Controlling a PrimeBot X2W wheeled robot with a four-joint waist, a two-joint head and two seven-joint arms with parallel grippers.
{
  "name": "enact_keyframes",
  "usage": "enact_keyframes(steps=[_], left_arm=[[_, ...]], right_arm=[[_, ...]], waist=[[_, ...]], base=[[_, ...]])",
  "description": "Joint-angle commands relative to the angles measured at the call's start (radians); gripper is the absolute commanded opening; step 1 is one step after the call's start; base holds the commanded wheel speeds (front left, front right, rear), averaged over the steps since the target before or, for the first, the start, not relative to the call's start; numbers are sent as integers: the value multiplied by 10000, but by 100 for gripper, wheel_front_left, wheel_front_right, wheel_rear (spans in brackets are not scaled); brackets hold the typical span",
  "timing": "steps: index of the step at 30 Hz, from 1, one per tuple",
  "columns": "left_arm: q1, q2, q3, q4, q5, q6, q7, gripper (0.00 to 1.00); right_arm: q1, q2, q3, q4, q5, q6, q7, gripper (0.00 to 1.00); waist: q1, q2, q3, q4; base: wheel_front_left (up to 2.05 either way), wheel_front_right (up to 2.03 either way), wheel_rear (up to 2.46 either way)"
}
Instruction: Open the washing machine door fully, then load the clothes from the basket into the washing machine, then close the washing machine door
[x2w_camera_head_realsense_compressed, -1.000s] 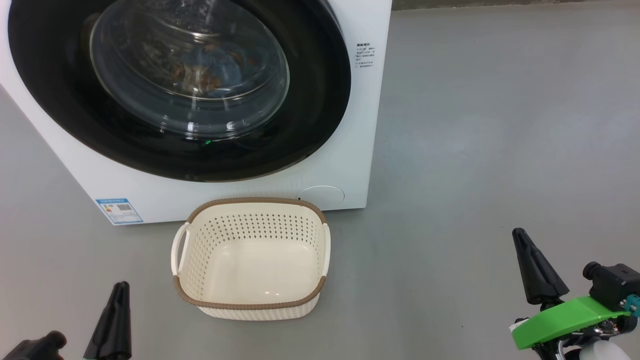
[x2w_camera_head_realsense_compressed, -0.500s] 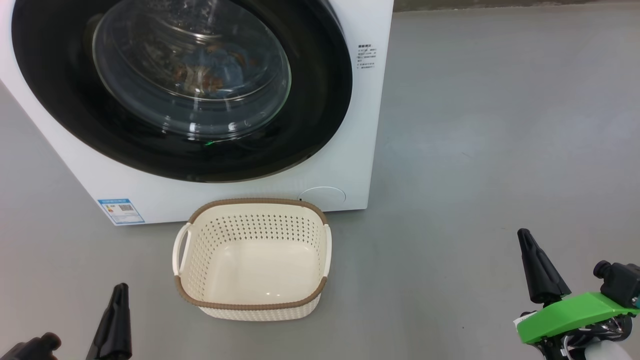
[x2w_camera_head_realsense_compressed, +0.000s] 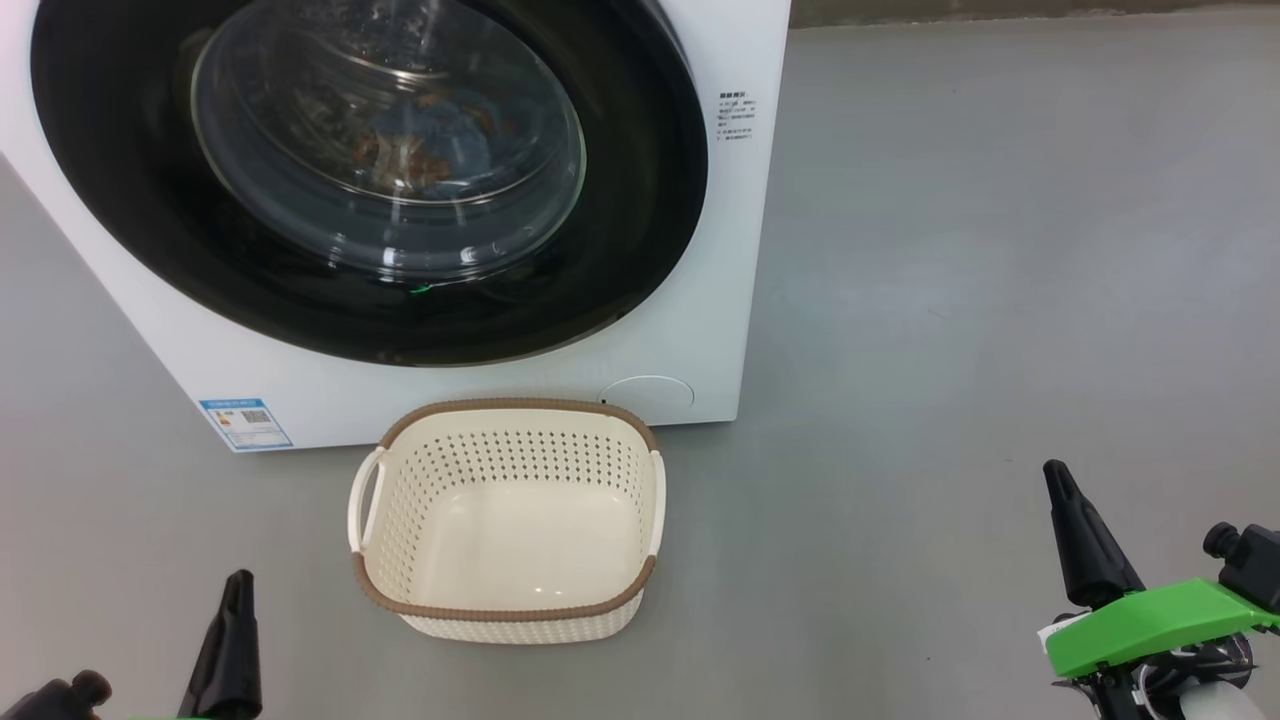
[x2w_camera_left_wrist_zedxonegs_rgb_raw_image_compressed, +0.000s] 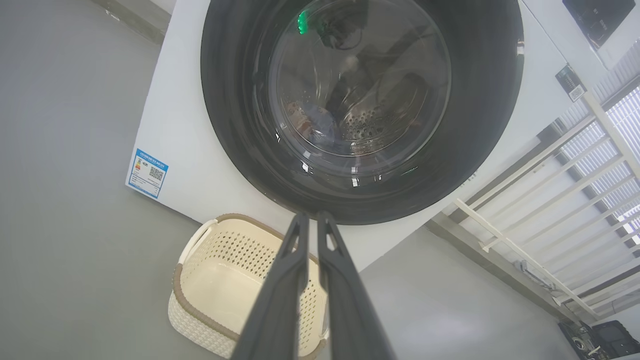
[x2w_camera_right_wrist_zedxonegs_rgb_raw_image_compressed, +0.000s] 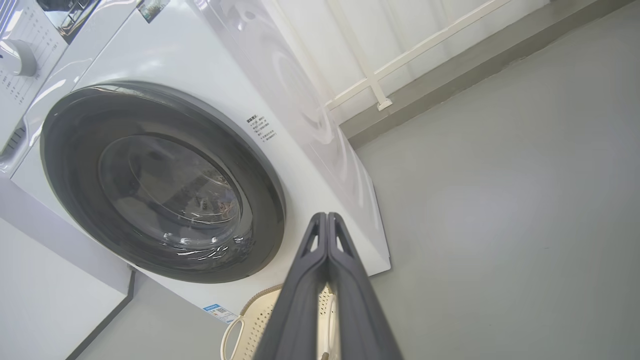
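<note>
The white washing machine (x2w_camera_head_realsense_compressed: 700, 330) stands ahead with its glossy black door (x2w_camera_head_realsense_compressed: 640, 200) closed flat against the front. Blue and orange-brown clothes (x2w_camera_head_realsense_compressed: 420, 150) show dimly through the glass bowl, inside the drum. The cream basket (x2w_camera_head_realsense_compressed: 505, 610) with a brown rim sits on the floor right before the machine, with nothing in it. My left gripper (x2w_camera_head_realsense_compressed: 238, 585) hovers low at the left of the basket, shut with a thin slit between its fingers (x2w_camera_left_wrist_zedxonegs_rgb_raw_image_compressed: 312, 216). My right gripper (x2w_camera_head_realsense_compressed: 1052, 470) is far right of the basket, its fingers pressed together (x2w_camera_right_wrist_zedxonegs_rgb_raw_image_compressed: 326, 215), holding nothing.
Grey floor (x2w_camera_head_realsense_compressed: 950, 300) stretches wide to the right of the machine. A white railing (x2w_camera_left_wrist_zedxonegs_rgb_raw_image_compressed: 550, 200) and a wall base run behind and beside the machine. A blue label (x2w_camera_head_realsense_compressed: 245, 424) marks the machine's lower left corner.
The head camera has shifted slightly. My right gripper has drifted a little right and down, and the left has sunk slightly. Door, clothes and basket are unchanged.
</note>
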Motion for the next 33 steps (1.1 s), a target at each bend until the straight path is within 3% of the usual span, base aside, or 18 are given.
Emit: enact_keyframes(steps=[1,33], left_arm=[[-391,120,216,-161,-226,-17,40,0],[-584,-521,796,-163,-2709,-30,984,0]], right_arm=[[-322,-91,-112,-208,203,-9,54,0],[-373,391,-714,-109,3149,-16,962,0]], waist=[[0,0,-3,3],[0,0,-104,85]], base=[[0,0,0],[0,0,0]])
